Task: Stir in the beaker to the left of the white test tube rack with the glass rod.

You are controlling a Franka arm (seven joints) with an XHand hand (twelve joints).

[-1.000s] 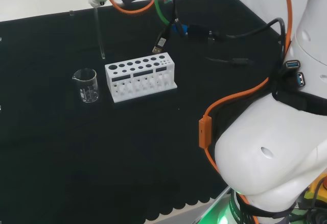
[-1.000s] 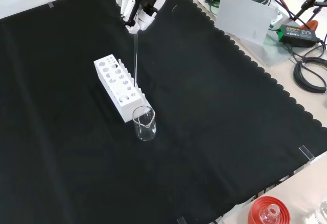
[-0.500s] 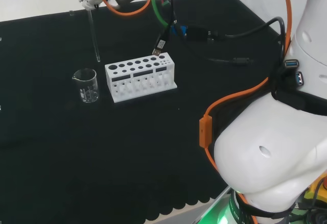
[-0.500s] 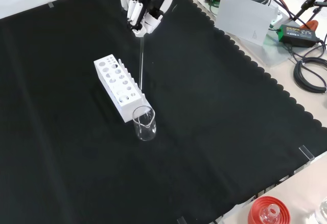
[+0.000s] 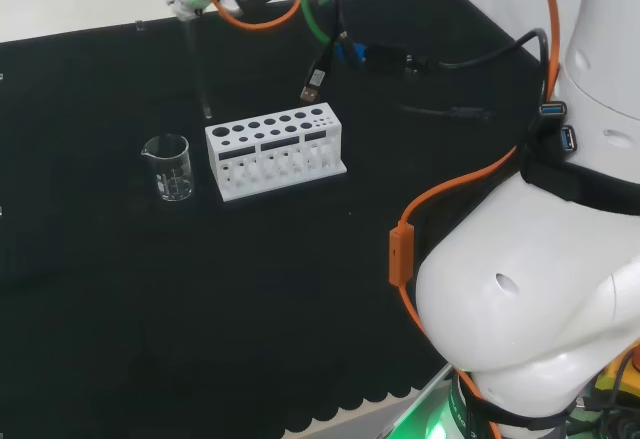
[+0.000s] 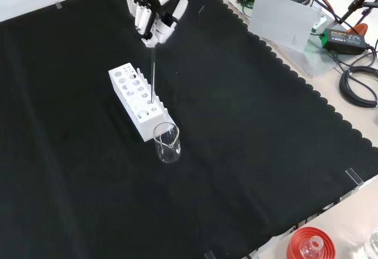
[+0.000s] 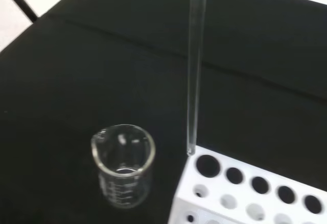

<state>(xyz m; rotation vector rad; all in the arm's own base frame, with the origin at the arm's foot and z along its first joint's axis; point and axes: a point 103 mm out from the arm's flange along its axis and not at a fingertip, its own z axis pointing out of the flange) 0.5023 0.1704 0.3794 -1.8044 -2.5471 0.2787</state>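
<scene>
Above the white test tube rack point(image 6: 137, 101), we see the hand point(image 6: 150, 11) pinching the glass rod point(image 6: 153, 73) upright, its tip not yet inside the empty beaker point(image 6: 167, 143) beside the rack's end; stirring remains undone.

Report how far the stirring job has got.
Done: the hand is shut on the glass rod, which hangs upright above the cloth. In hand: carrying it toward the beaker; the wrist view puts its tip by the white test tube rack, outside the beaker. Left: lower the rod into the beaker and stir.
</scene>
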